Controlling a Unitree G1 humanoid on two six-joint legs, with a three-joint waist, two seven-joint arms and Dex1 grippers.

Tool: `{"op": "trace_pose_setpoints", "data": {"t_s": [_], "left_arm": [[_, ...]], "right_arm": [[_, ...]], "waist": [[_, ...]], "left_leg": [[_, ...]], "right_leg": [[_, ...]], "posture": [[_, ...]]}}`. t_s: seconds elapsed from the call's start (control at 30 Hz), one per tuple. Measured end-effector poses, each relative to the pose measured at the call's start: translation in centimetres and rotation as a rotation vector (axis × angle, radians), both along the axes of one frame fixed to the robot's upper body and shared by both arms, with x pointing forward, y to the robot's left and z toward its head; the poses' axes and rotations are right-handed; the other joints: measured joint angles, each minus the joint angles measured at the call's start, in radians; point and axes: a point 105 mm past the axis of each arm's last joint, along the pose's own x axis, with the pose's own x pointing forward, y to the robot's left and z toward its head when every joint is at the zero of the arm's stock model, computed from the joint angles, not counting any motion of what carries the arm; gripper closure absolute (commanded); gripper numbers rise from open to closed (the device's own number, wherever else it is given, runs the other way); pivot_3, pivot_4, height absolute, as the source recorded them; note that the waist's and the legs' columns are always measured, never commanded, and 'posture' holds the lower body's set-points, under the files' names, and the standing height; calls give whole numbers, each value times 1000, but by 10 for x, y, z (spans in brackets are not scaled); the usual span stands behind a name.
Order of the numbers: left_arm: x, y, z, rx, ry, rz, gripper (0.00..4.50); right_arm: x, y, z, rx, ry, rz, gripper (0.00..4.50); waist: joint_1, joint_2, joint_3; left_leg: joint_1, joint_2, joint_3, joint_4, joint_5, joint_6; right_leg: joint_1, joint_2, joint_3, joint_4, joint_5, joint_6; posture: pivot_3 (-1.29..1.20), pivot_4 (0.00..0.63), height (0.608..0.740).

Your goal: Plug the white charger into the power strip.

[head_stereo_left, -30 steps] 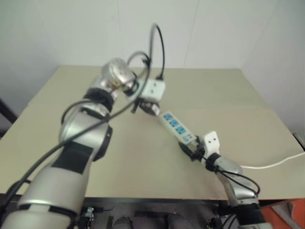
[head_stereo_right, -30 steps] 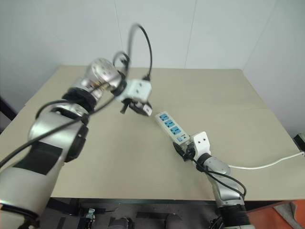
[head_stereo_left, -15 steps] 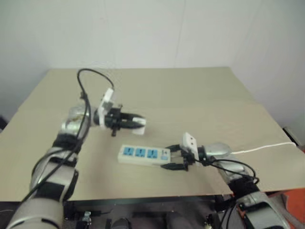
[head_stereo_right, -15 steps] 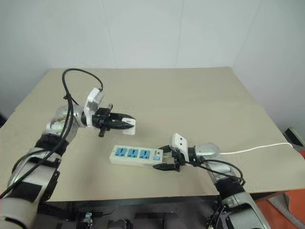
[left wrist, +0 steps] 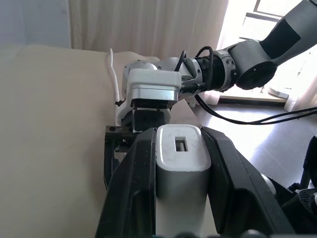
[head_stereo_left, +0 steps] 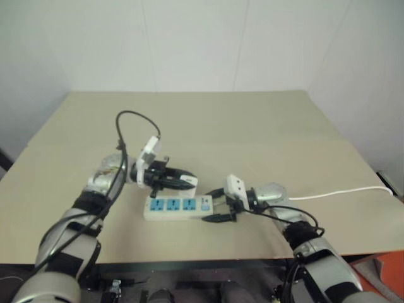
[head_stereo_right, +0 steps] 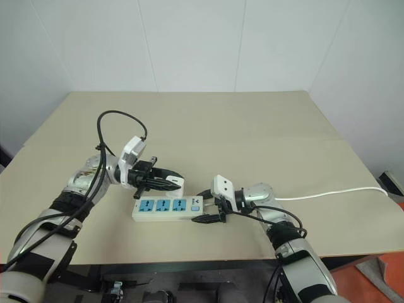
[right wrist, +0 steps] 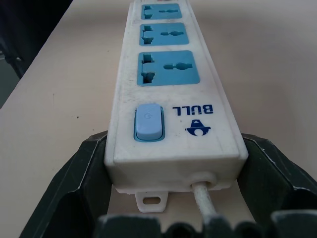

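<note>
The power strip (head_stereo_right: 165,208) lies flat near the table's front edge, its three blue socket faces up. My right gripper (right wrist: 173,145) is shut on its cord end, one black finger (right wrist: 81,178) against each long side by the blue switch. The white charger (left wrist: 181,168) sits between my left gripper's fingers, which are shut on it. My left gripper (head_stereo_right: 172,184) hovers level just behind the strip's sockets and points to the right, toward my right gripper (head_stereo_right: 205,209). The charger (head_stereo_left: 188,182) hangs just above the strip's far edge.
The strip's thin white cord (head_stereo_left: 341,192) runs right across the tan table (head_stereo_left: 252,126) to its right edge. A black cable (head_stereo_right: 117,123) loops up from my left wrist. White walls stand behind the table.
My left arm has moved over the table to just behind the strip, still holding the charger. My right gripper has swung the strip from a diagonal to lie crosswise. The view itself has also shifted.
</note>
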Motion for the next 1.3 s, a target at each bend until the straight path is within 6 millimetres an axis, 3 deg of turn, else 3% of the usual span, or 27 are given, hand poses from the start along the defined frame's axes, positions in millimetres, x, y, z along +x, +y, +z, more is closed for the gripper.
{"op": "trace_pose_setpoints", "data": {"t_s": [0.57,1.3], "left_arm": [[4,-1,-37,-55,137,74,3490],[11,-6,-44,-98,122,115,3490]], "right_arm": [[5,-5,-1,4,7,-22,1080],[6,-8,-4,-2,0,-32,1080]], "waist": [[11,0,-2],[14,2,-8]], "left_leg": [[1,0,0,1,0,0],[3,-1,0,1,0,0]], "right_leg": [[1,0,0,0,0,0],[4,0,0,-1,0,0]], "posture": [[0,150,740],[0,150,740]]}}
